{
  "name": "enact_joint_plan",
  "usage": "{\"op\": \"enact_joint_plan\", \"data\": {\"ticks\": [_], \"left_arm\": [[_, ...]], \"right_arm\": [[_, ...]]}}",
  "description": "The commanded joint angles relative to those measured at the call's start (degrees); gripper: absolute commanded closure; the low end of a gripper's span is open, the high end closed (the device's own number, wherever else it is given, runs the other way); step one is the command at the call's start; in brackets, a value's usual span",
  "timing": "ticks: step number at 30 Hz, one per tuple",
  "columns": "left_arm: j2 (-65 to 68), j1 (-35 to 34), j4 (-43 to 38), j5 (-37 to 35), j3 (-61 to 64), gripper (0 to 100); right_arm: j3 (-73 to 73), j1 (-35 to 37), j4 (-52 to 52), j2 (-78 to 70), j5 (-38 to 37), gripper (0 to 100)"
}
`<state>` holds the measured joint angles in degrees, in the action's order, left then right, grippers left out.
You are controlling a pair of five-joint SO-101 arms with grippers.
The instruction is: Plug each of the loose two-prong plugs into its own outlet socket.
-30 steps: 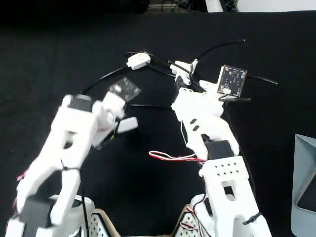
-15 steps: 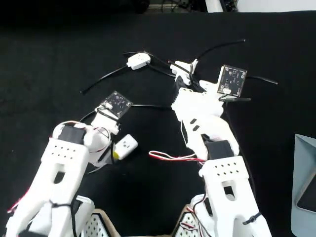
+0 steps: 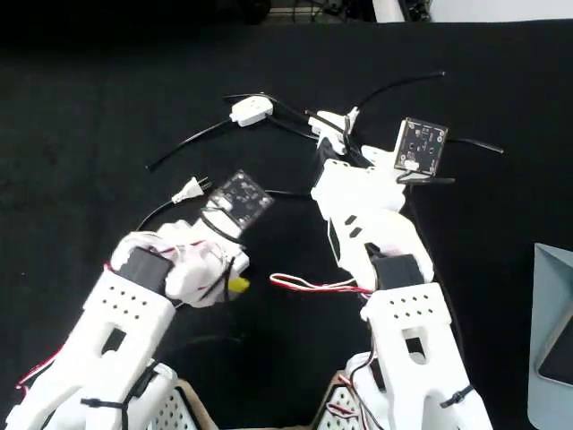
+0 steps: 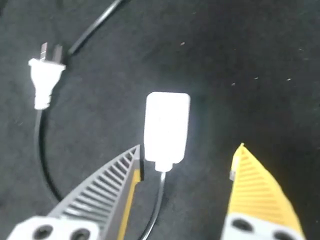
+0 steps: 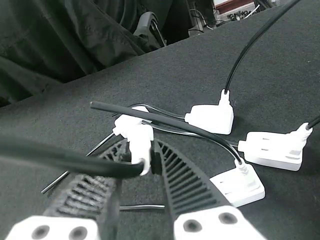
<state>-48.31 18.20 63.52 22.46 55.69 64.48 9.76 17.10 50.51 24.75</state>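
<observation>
Loose plug (image 4: 46, 75): white, two prongs, black cord, lying flat on the black cloth (image 3: 89, 107). Its prongs point away from the left arm.

Socket block (image 4: 167, 127): white, rectangular, flat on the cloth, well apart from the loose plug. Its cord runs back toward the wrist.

Left gripper (image 4: 190, 149): I read it as released, jaws spread wide. The socket block sits just ahead of the grey finger (image 4: 107, 190), nearly touching its tip. The yellow finger (image 4: 255, 190) stands clear on the far side. It is grasping nothing.

Second plug (image 5: 136, 134): white, pinched at the tips of the right gripper (image 5: 141, 147), which is clenched on it. A black cord crosses in front.

Three white cord ends (image 5: 237, 185) lie on the cloth just beyond that gripper, near one another.

A grey tray (image 3: 551, 340) sits at the table's right edge.
</observation>
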Motion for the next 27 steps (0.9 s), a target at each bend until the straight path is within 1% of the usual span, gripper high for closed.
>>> {"op": "enact_joint_plan", "data": {"ticks": [1,5,9,13,16,20,24,27], "left_arm": [[-1.1,4.5,-6.9,-1.1,4.0,71],[-0.1,4.4,-8.4,-1.1,6.0,71],[6.9,2.3,-10.9,-0.7,5.1,71],[18.5,-0.8,-13.2,-0.6,-0.4,71],[26.9,-1.0,-12.1,1.0,-5.3,71],[35.5,-1.5,-12.2,1.3,-9.7,71],[39.6,-5.1,-12.0,1.7,-13.8,71],[39.7,-8.8,-12.0,4.0,-16.0,71]], "right_arm": [[-0.1,-0.4,-1.1,1.2,0.4,98.6],[-0.1,-0.4,-1.1,1.2,0.4,98.6],[-0.1,-0.4,-1.1,1.2,0.4,98.6],[-0.1,-0.4,-1.1,1.2,0.4,98.6],[-0.1,-0.4,-1.1,1.2,0.4,98.6],[-0.1,-0.4,-1.1,1.2,0.4,98.6],[-0.1,-0.4,-1.1,1.2,0.4,98.6],[-0.1,-0.4,-1.1,1.2,0.4,98.6]]}}
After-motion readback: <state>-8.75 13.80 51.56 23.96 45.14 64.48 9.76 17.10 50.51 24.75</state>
